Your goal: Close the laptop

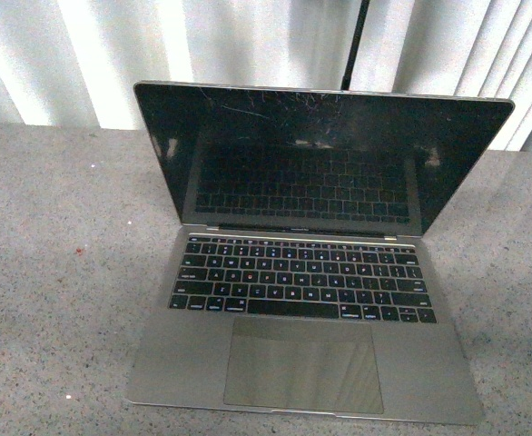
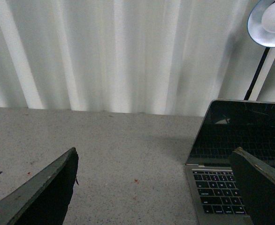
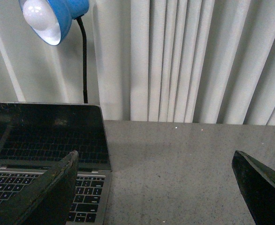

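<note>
In the middle of the surface (image 1: 57, 272) the laptop (image 1: 302, 272) lies open, screen raised at 12 o'clock. Your left gripper (image 2: 155, 152) hovers at its 9 o'clock, the right gripper (image 3: 155, 153) at 3 o'clock, both jaws apart and empty, probably to reach the lid.

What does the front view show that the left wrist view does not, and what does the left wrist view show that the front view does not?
Only the front view shows the whole laptop, with its trackpad and front edge. Only the left wrist view shows the lamp head and the left gripper, jaws wide apart, holding nothing. Both show the laptop open with a dark screen, the grey table and the white curtain.
</note>
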